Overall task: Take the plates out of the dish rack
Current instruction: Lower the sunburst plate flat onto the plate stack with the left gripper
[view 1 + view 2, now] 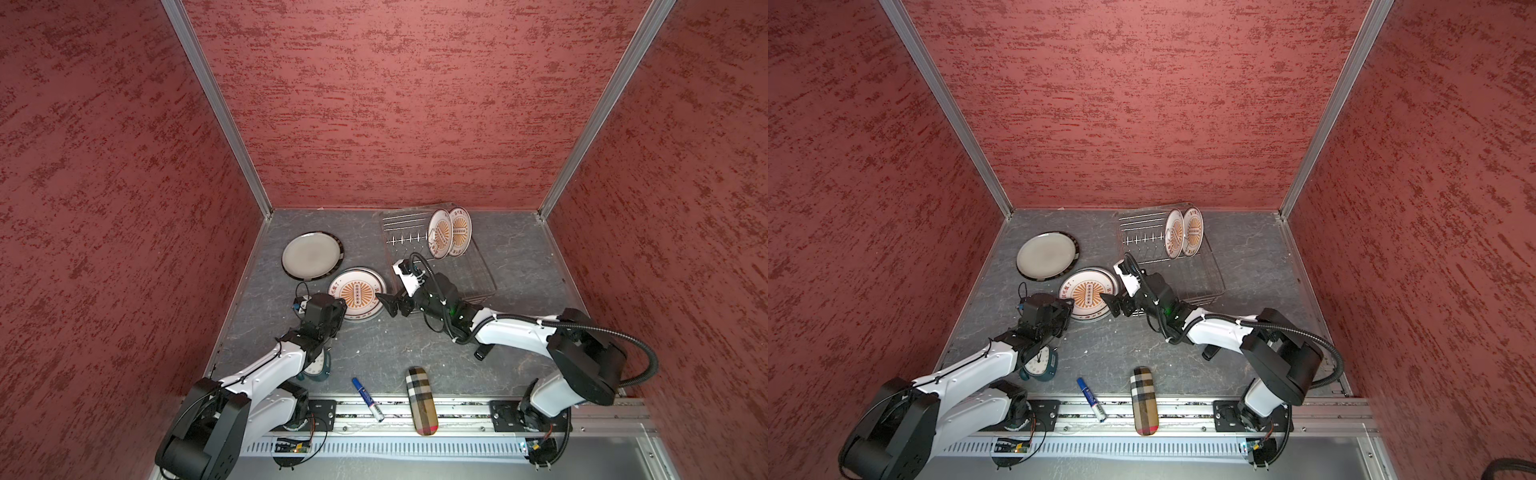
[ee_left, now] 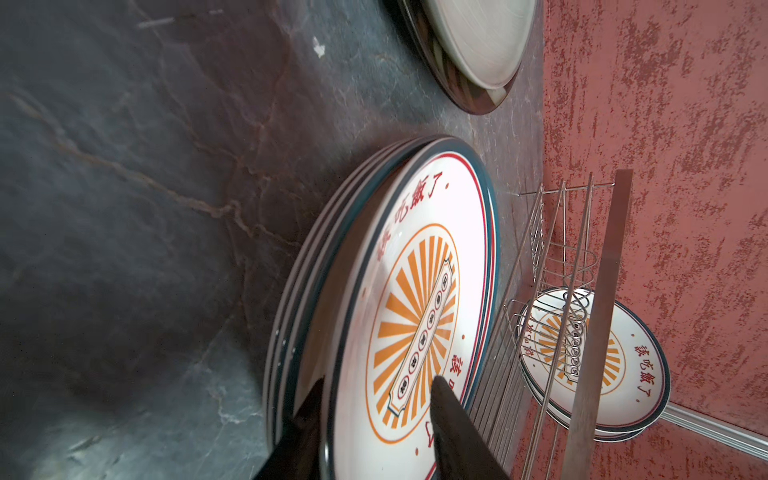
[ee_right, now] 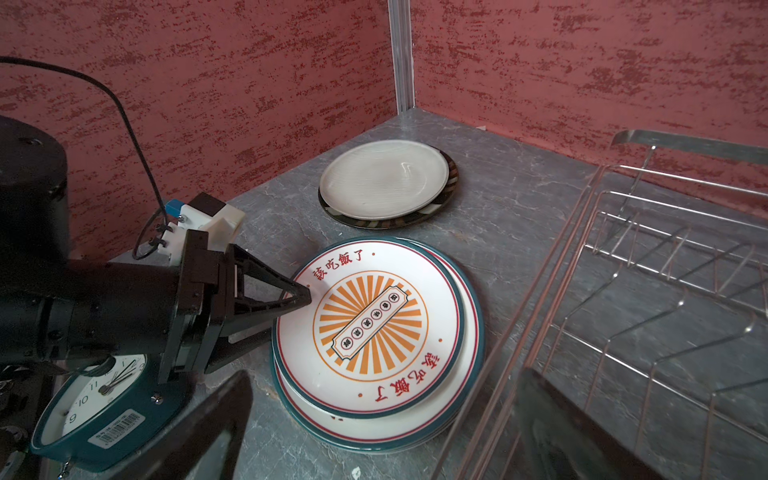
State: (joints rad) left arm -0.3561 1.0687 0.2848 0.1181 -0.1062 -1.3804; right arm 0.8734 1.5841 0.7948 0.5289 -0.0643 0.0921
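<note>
We're in a robot test cell, folks, not a real kitchen: red textured walls [image 1: 395, 104] box in a grey stone-look tabletop [image 1: 519, 257], with aluminium posts [image 1: 217, 108] at its back corners. Left arm [image 1: 266, 370] and right arm [image 1: 515, 332] are bolted to a metal rail [image 1: 461, 415] along the front edge, with a bare circuit board [image 1: 291, 446] below. The dish rack [image 1: 478, 274], plates [image 1: 357, 291] and alarm clock [image 1: 1040, 365] are just props.

Your top views are evenly lit but a bit soft, and the wall rails [image 1: 218, 108] splay out, wide-angle style. In the left wrist view, the top plate [image 2: 415, 299] glares white and the shadowed worktop [image 2: 124, 249] smears.
</note>
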